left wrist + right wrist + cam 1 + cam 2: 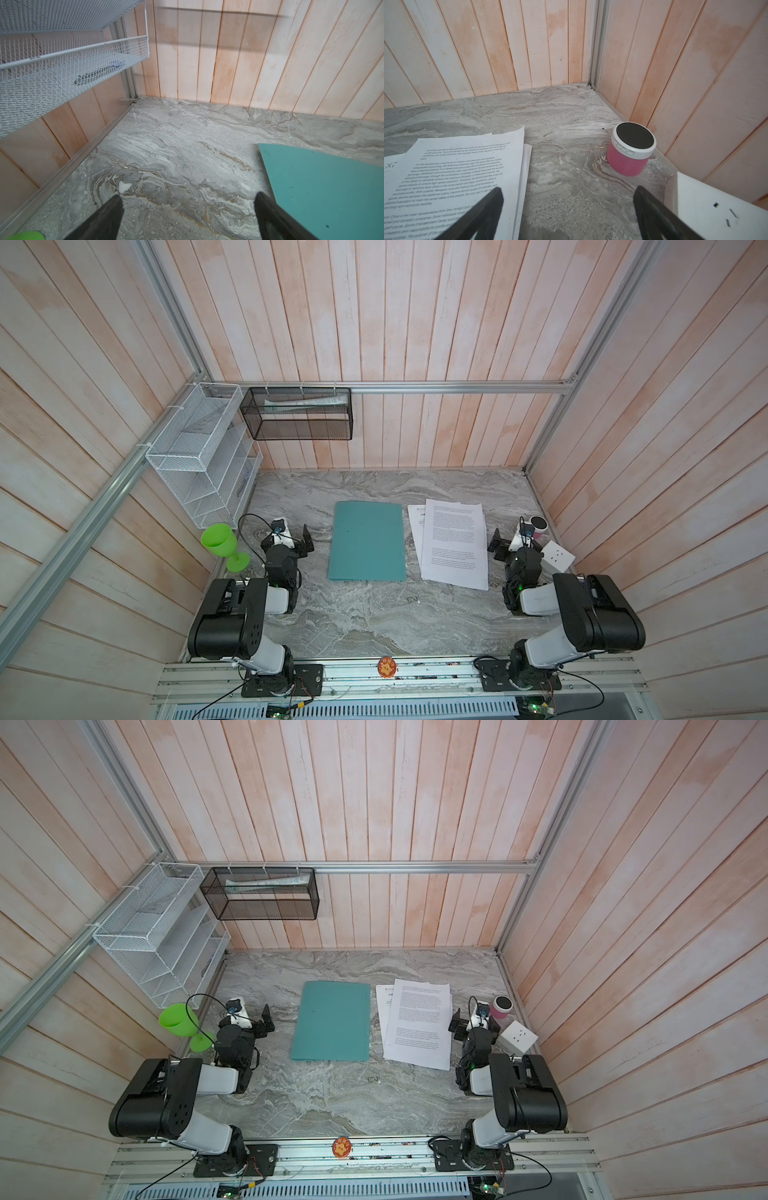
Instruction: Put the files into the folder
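1. Whitewashed plank walls [415, 323], tinged pink, close three sides of a grey marble-patterned tabletop [374, 614]; an aluminium rail [457, 386] crosses the back wall.
2. Both top views show the left arm [232, 626] and right arm [598, 614] folded low at the table's two sides, elbows raised near the front edge, wrists reaching toward the back wall.
3. Only the top views take in the white wire-mesh rack [195, 456] whole, hung in the back left corner. They also show the black mesh basket [299, 423] beside it on the rail, with a rolled paper tube [305, 403] lying inside. The left wrist view catches just the rack's lower part.
4. The folder [368, 547], teal and closed, lies flat mid-table; the left wrist view shows only one corner of it, just beside a finger [274, 218].
5. The files [455, 547] lie fanned in a loose stack right of the folder, near it but apart. The right wrist view alone makes their printed paragraphs legible; one finger [483, 212] overlaps the sheets' edge there, contact unclear.
6. The left gripper [306, 541] and right gripper [497, 546] both stand with jaws spread wide, nothing held between them.
7. A green goblet [220, 541] stands by the left arm; a white socket cube [558, 556] and a pink speaker [540, 526] sit against the right wall; an orange badge [387, 667] rests on the front mounting track [436, 672].
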### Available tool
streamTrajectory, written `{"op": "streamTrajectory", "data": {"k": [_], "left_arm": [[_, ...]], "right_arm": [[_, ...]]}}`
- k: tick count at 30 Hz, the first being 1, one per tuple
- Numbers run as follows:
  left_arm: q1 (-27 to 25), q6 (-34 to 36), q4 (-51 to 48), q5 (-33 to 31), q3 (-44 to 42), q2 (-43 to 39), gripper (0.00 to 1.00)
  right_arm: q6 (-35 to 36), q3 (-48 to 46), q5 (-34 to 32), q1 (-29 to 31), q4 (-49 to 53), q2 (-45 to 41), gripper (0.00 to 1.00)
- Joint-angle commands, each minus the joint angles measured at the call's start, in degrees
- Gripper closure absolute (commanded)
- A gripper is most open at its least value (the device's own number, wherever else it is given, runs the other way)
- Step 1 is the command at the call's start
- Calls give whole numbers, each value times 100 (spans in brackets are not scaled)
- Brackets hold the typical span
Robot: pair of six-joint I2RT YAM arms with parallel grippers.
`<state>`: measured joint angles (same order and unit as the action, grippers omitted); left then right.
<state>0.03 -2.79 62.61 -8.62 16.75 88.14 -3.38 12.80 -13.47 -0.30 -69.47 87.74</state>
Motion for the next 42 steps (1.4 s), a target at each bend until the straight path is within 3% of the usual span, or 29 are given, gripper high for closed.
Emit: {"op": "streamTrajectory", "data": {"k": [1,24,27,30,33,36,38,42], "left_arm": [[-8,-3,111,30,-43,-14,0],[0,4,136,61,-61,-26,0],[-148,81,-419,-294,131,-337,0],[-628,187,-1602,-1471,519,-945,0],[-664,-744,-2904,-1694,943,-1576,0],[-661,-1779,-4568,-1202,1641,-1950,0],[-724,-2328,-5322,-693,1913,-2106,0],[-1029,-3581,-5616,93,1480,-2755,0]], "right_arm": [[-49,23,-95,19,-102,-73,2],[12,23,-40,20,-125,-71,2],[94,52,-158,92,-46,-229,2],[387,505,-609,401,1064,-759,2],[45,1078,-706,579,2154,-1257,2],[-575,1544,-302,700,2937,-1608,2],[-987,1902,495,728,3495,-1752,2],[-2095,2064,1880,900,3680,-1888,2]]}}
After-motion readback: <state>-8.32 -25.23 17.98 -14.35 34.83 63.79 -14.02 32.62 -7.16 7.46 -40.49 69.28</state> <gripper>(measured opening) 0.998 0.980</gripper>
